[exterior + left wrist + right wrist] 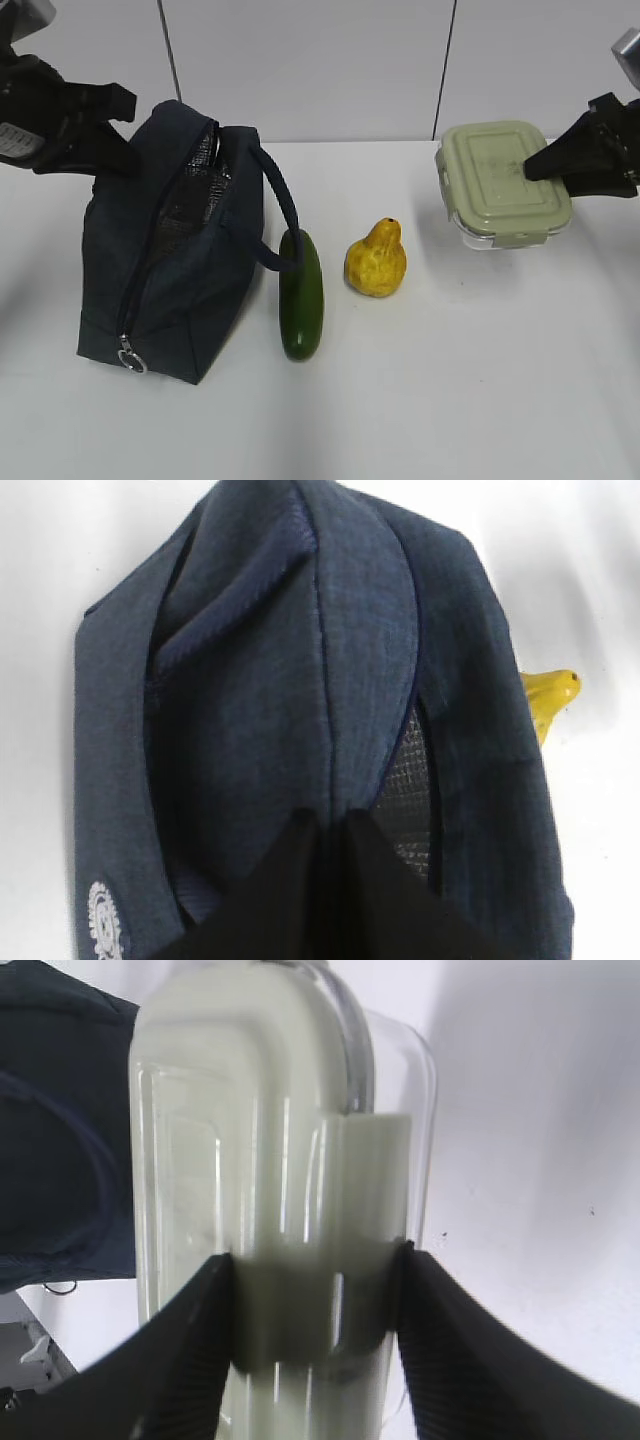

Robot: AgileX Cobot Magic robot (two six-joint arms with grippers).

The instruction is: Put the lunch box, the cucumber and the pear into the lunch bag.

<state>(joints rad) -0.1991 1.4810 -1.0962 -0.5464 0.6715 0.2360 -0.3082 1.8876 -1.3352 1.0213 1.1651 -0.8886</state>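
A white bench (pixel 450 400) is running up to a pale panelled wall (pixel 320 60) with dark seams, and everything but the lunch box is sitting out on that plain surface.

The right pincer (pixel 545 162) is clamping the lunch box (pixel 503 185), its dark fingers (pixel 190 1350) pressing on either side of the box's narrow end; in the right wrist view the sage-green lid is filling the space between the tips, with the clear container wall showing along the edge. In the exterior view the box is looking tilted, its lid facing up and slightly towards the viewer, and it is raised off the bench.

The left pincer (pixel 335 825) is pinching together on the top fabric of the lunch bag (pixel 165 250), tips meeting at the seam just beside the open zipper slot. Directly beyond the tips the bag is gaping, silvery lining (pixel 408 790) showing through the slit. The ring pull (pixel 131 358) is hanging at the bag's end farthest from this pincer.

The cucumber (pixel 301 294) is lying flat just beside the bag, one bag handle (pixel 280 215) looping over its far tip. The pear (pixel 376 260) is standing upright near the cucumber, between it and the right pincer's box, apart from both
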